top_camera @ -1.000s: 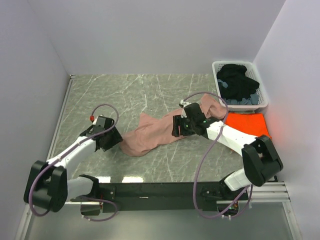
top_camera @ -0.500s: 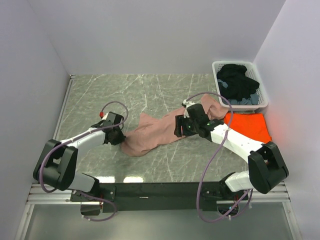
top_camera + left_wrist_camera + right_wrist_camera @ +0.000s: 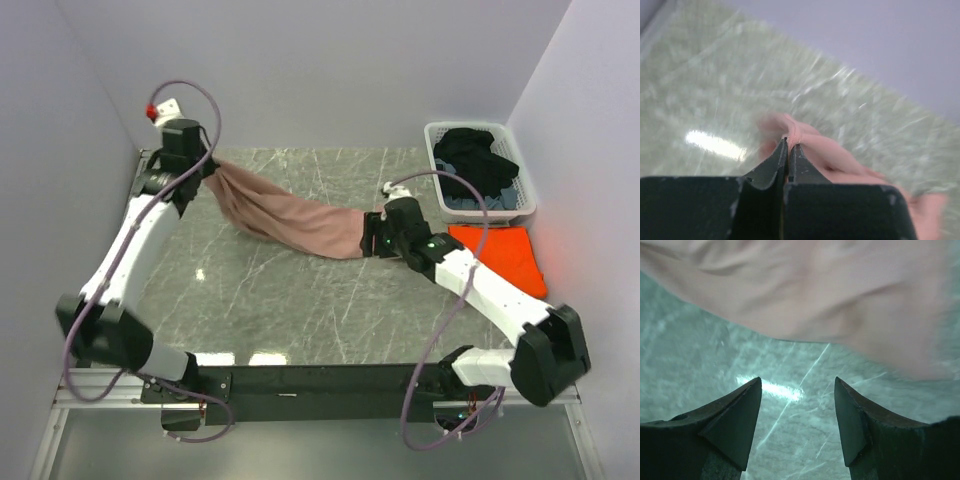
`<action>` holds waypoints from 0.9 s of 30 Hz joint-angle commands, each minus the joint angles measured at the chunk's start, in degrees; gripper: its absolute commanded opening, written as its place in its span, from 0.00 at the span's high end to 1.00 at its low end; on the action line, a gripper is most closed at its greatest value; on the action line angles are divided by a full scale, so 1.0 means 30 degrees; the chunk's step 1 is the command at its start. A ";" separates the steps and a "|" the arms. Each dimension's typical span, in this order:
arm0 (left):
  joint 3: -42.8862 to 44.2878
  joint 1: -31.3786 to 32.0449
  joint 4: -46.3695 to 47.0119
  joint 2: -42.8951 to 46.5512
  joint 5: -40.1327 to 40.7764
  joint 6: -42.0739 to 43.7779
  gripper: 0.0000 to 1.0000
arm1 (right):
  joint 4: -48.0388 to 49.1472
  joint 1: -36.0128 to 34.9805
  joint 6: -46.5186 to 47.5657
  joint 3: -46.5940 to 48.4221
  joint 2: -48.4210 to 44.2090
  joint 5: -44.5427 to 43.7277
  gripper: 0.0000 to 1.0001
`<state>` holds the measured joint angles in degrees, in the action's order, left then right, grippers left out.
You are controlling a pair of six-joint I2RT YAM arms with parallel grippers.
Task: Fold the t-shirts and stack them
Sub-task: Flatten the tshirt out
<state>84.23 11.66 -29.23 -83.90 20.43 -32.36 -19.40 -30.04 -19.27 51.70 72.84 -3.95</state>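
Left gripper (image 3: 788, 146) pinches an edge of the pink tee (image 3: 290, 218), held high at far left. Right gripper (image 3: 798, 390) spread, beside the tee's other end.

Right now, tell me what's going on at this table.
The left gripper is shut on one end of the pink tee, holding it up at the far left corner. The tee stretches across toward the right gripper, which is open and empty. The orange tee lies flat beside the basket.
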 commanded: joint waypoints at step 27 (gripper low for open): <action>-1.5858 0.0039 -0.2062 1.8152 0.2976 -0.4507 0.99 | 0.3596 0.2395 0.3140 1.1641 1.4030 0.7228 0.36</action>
<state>35.14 11.92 -36.73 -29.47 27.16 -45.95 -10.90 -24.62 -12.36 79.29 110.17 10.28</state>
